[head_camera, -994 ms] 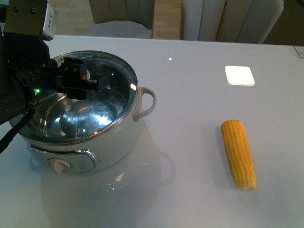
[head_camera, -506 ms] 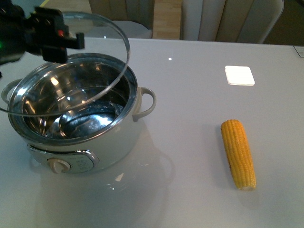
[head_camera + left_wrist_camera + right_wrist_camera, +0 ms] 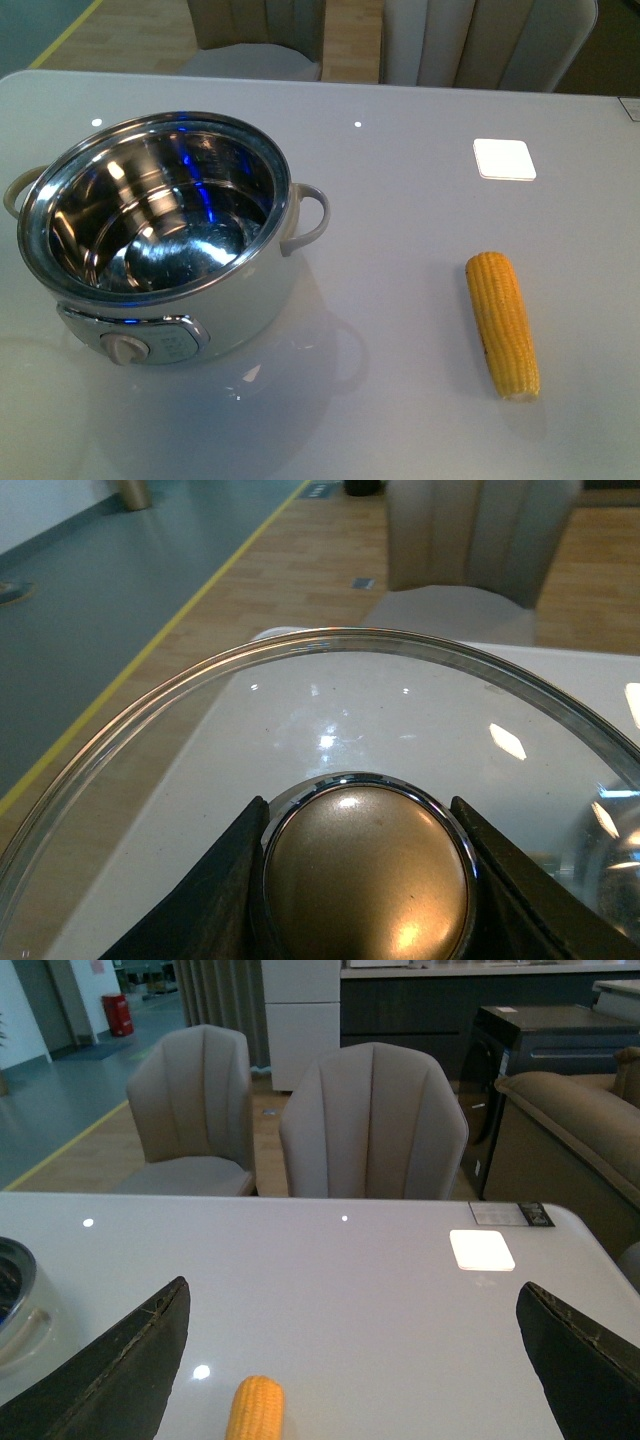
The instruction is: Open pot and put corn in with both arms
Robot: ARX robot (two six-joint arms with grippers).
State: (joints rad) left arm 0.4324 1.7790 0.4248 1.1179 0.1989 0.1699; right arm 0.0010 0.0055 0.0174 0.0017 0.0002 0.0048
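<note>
The white pot (image 3: 165,235) stands uncovered at the table's left, its shiny steel inside showing; a sliver of its rim and handle (image 3: 18,1305) also shows in the right wrist view. The yellow corn (image 3: 502,322) lies on the table to the right, its far end (image 3: 256,1408) visible low between my right fingers. In the left wrist view my left gripper (image 3: 365,875) is shut on the bronze and chrome knob of the glass lid (image 3: 330,650), held up over the table's corner. My right gripper (image 3: 350,1360) is wide open above the table, with the corn below it. Neither arm appears in the front view.
A bright square of reflected light (image 3: 504,158) lies on the white table (image 3: 400,200) at the back right. Padded chairs (image 3: 372,1120) stand behind the far edge. Wooden floor and a yellow line (image 3: 150,650) run beyond the table's left corner.
My left arm lifted the glass lid off the pot and carried it up and left, out of the front view. The pot now stands uncovered. The corn has not moved.
</note>
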